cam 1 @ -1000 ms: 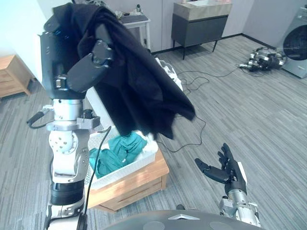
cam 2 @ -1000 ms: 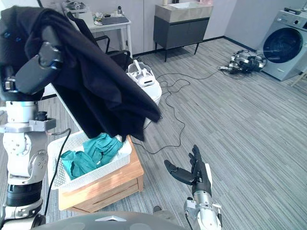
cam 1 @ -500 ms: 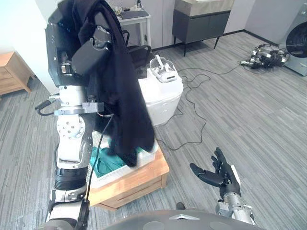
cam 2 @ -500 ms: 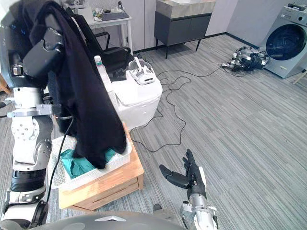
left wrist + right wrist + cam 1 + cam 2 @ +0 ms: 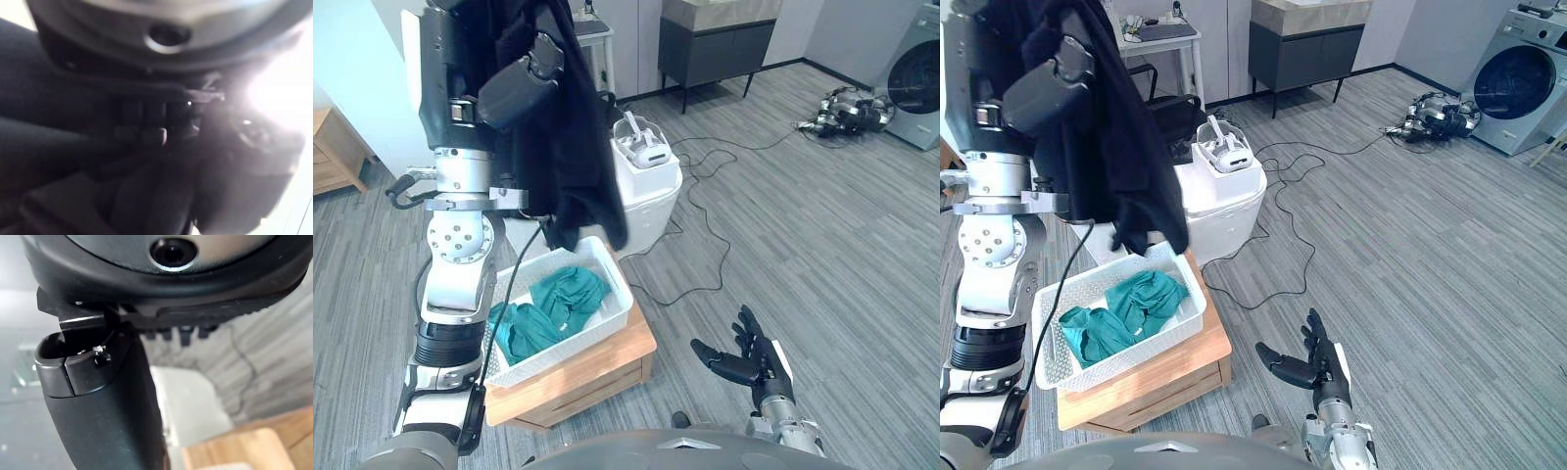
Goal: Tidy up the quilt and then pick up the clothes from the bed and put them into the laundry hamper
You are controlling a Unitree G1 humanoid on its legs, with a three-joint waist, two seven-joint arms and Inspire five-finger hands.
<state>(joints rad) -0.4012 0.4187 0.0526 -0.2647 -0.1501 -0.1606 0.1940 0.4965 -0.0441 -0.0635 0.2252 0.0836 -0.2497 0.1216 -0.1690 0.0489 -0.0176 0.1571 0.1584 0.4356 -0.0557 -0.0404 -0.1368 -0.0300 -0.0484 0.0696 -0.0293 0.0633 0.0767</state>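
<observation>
My left hand [image 5: 524, 80] is raised high, with a black garment [image 5: 576, 157] draped over it. The cloth covers my fingers, which are clenched on it. It hangs almost straight down from the hand, long axis vertical. Its lower hem ends just above the far rim of the white hamper [image 5: 615, 277]. The hamper sits on a low wooden stand [image 5: 607, 357] below the hand and slightly nearer to me, and teal clothes [image 5: 553, 304] lie in it. I judge the drop calls for bringing the garment a little toward me, over the hamper's middle. My right hand [image 5: 744, 360] hangs low on the right with its fingers spread and holding nothing, well apart from the hamper.
</observation>
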